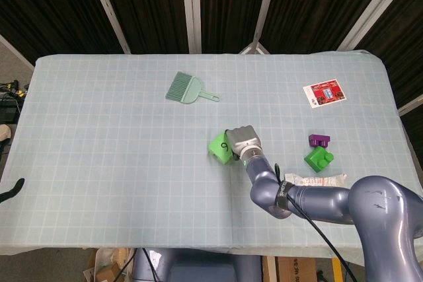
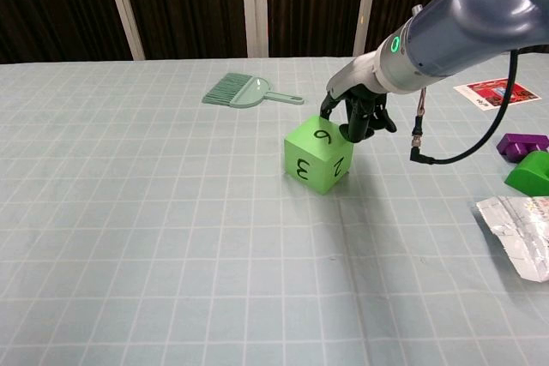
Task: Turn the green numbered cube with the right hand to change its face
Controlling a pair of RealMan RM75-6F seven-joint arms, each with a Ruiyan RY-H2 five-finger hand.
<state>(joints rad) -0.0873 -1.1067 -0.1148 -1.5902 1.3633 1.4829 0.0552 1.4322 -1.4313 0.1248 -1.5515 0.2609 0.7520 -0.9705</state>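
Note:
The green numbered cube stands at an angle near the table's middle. It shows 6 on top, 3 on its left face and 2 on its right face in the chest view. My right hand hangs over the cube's far right top corner, fingers pointing down. The fingertips touch the cube's upper edge and do not wrap around it. A small dark shape at the table's left edge may be my left hand; how its fingers lie is hidden.
A teal hand brush lies behind the cube. To the right are a purple block, a green block, a crumpled white packet and a red card.

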